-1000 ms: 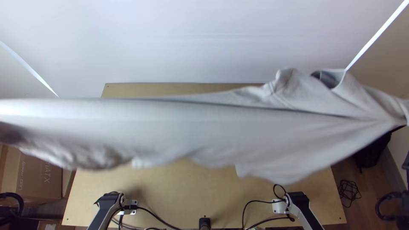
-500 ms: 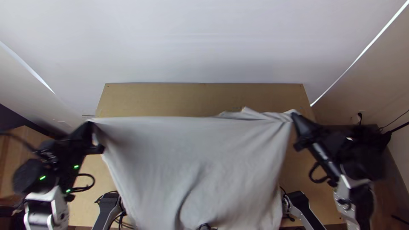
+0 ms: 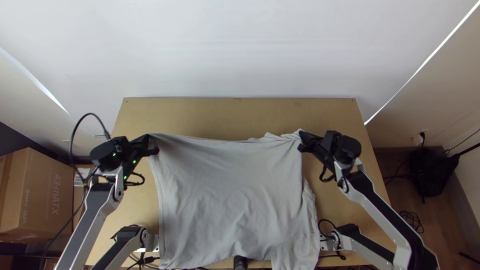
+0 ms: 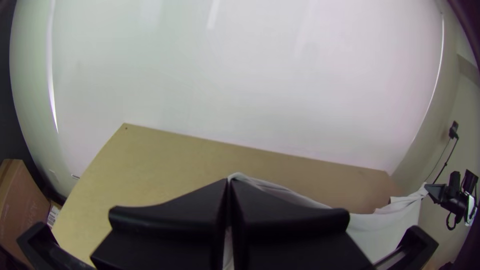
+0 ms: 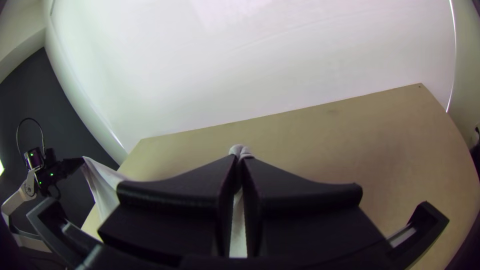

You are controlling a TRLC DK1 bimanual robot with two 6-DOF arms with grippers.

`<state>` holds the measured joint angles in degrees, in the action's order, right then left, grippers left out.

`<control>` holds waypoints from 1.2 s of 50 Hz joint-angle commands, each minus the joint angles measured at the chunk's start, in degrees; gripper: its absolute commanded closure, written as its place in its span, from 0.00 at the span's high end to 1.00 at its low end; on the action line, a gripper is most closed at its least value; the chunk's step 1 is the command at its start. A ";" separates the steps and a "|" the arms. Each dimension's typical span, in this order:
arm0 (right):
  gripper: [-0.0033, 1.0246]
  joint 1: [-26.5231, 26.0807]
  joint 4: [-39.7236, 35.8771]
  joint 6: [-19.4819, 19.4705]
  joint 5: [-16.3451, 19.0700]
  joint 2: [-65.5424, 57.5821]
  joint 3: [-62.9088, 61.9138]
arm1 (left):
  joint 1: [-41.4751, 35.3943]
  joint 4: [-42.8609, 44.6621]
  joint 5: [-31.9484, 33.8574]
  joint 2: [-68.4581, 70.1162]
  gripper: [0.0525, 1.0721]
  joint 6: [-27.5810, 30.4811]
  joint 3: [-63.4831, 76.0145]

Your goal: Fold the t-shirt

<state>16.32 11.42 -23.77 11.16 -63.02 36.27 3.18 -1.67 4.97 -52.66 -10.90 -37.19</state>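
Note:
The light grey t-shirt point(image 3: 230, 195) is stretched between the two grippers in the top view, its body draped down toward the table's near edge. My left gripper point(image 3: 151, 142) is shut on its far left corner, and my right gripper point(image 3: 301, 140) on its far right corner. In the left wrist view, cloth pokes out between the closed fingers of the left gripper point(image 4: 229, 184). The right wrist view has a small bunch of cloth pinched in the right gripper point(image 5: 240, 159). Whether the shirt's lower part rests on the table cannot be told.
Bare wood of the table point(image 3: 240, 112) lies beyond the shirt. Cables point(image 3: 327, 227) run by the arm bases at the near edge. Cardboard boxes point(image 3: 40, 195) stand left of the table, and a black bag point(image 3: 430, 170) is on the floor at the right.
Both grippers have come closer together and appear lower, still holding the shirt. The cloth, earlier pulled wide across the view, now hangs narrower with its whole far edge over the table.

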 commanded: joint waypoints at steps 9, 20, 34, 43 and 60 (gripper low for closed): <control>0.02 -2.17 7.65 -0.58 -0.52 -21.88 8.99 | 0.60 12.92 0.21 -22.75 0.02 1.58 -4.38; 0.02 -3.31 9.94 -0.31 -1.49 -34.80 18.66 | 1.30 17.05 0.21 -38.21 0.02 2.46 -14.84; 0.02 -4.36 10.82 0.21 -5.01 -46.40 29.03 | 1.57 20.30 0.21 -52.37 0.02 2.11 -26.71; 0.02 -4.63 13.28 0.39 -7.55 -51.41 33.69 | 1.13 20.57 -0.40 -59.66 0.02 1.84 -35.06; 0.03 -5.51 13.45 0.83 -10.54 -57.03 42.30 | 0.07 20.83 -3.04 -68.62 0.07 1.93 -48.50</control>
<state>11.81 23.51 -23.53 1.96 -118.37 75.53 3.40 17.37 3.77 -118.98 -8.99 -81.69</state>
